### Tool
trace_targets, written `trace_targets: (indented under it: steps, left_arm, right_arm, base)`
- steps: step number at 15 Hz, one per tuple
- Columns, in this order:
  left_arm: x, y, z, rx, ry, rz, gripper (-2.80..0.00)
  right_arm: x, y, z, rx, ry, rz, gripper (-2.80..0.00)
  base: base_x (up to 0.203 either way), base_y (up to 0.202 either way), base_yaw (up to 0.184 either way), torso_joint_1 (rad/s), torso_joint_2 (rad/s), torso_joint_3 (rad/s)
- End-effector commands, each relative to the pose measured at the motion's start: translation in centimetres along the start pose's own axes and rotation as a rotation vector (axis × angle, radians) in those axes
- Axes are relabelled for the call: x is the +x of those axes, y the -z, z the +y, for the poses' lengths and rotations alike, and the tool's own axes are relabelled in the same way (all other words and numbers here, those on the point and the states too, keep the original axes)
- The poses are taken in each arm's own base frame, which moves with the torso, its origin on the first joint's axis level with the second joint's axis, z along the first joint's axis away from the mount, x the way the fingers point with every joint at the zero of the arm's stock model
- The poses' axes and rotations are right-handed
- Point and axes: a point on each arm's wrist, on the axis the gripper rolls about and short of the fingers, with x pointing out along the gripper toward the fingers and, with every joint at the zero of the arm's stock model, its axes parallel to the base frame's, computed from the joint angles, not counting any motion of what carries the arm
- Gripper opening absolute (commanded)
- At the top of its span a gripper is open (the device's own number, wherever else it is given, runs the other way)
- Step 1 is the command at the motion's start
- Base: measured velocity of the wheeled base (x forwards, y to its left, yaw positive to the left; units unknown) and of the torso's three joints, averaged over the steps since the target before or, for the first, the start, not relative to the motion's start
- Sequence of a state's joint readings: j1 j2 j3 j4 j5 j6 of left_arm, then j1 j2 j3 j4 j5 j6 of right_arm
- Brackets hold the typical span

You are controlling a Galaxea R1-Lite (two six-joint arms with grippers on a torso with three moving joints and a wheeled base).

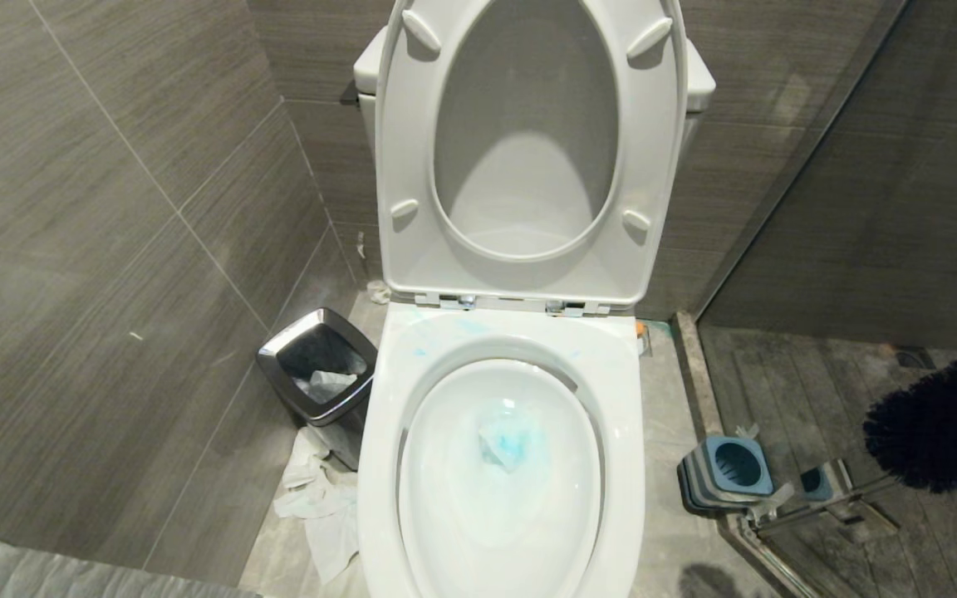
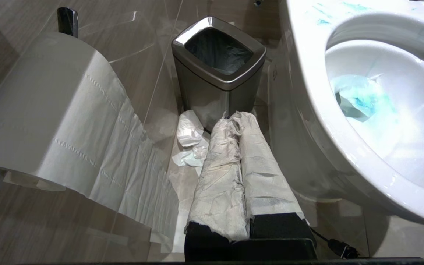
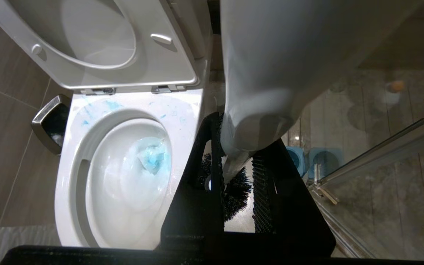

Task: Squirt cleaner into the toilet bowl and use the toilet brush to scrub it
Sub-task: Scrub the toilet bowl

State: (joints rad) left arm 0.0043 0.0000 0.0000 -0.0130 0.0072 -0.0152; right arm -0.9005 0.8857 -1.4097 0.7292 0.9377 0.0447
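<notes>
While the toilet brush (image 3: 234, 162) is clamped by its handle in the right gripper (image 3: 234, 173), its long axis is pointed bristles-down beside the toilet bowl (image 3: 68, 191).

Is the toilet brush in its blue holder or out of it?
Out. The holder is empty; the toilet brush hangs beside it.

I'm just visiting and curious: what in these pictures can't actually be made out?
- Toilet brush: head view's right edge cuts off its handle; the right gripper holding it is out of frame there.
- Brush bristles: right wrist view, mostly hidden behind the handle and black fingers.
- Toilet bowl: near rim cut by bottom edge.
- Left gripper: paper wrapping hides its fingers.
</notes>
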Motion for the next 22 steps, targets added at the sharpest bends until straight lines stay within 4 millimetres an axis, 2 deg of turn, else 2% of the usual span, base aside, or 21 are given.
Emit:
trace_targets:
  steps: [1, 5, 8, 10, 11, 15, 18, 22]
  left_arm:
    - [0.1, 0.2, 0.0, 0.000, -0.001, 0.007, -2.80]
    - [0.1, 0.2, 0.0, 0.000, -0.001, 0.007, -2.80]
    - [0.1, 0.2, 0.0, 0.000, -0.001, 0.007, -2.80]
    - [0.1, 0.2, 0.0, 0.000, -0.001, 0.008, -2.80]
    - [0.1, 0.2, 0.0, 0.000, -0.001, 0.007, -2.80]
    - [0.1, 0.2, 0.0, 0.000, -0.001, 0.007, -2.80]
    - [0.1, 0.2, 0.0, 0.000, -0.001, 0.007, -2.80]
    - [0.1, 0.2, 0.0, 0.000, -0.001, 0.007, -2.80]
  right_arm:
    - [0.9, -0.5, -0.9, 0.018, -0.014, 0.034, -2.80]
    - [3.0, -0.1, -0.8, -0.055, -0.064, 0.151, -2.80]
    - [5.5, 0.3, 0.8, -0.143, -0.012, 0.161, -2.80]
    - [8.2, 0.5, 2.4, -0.174, 0.089, 0.136, -2.80]
    - [9.5, 0.7, 3.3, -0.173, 0.079, 0.133, -2.80]
    - [14.4, 2.6, 8.3, -0.154, -0.093, 0.146, -2.80]
    - [16.0, 3.9, 11.8, -0.173, -0.229, 0.176, -2.80]
    - [19.6, 6.4, 14.4, -0.155, -0.269, 0.229, -2.80]
  base:
    - [0.000, 0.000, 0.000, 0.000, 0.00, 0.000]
    - [0.000, 0.000, 0.000, 0.000, 0.00, 0.000]
    - [0.000, 0.000, 0.000, 0.000, 0.00, 0.000]
    - [0.000, 0.000, 0.000, 0.000, 0.00, 0.000]
    - [0.000, 0.000, 0.000, 0.000, 0.00, 0.000]
    - [0.000, 0.000, 0.000, 0.000, 0.00, 0.000]
    - [0.000, 0.000, 0.000, 0.000, 0.00, 0.000]
    - [0.000, 0.000, 0.000, 0.000, 0.00, 0.000]
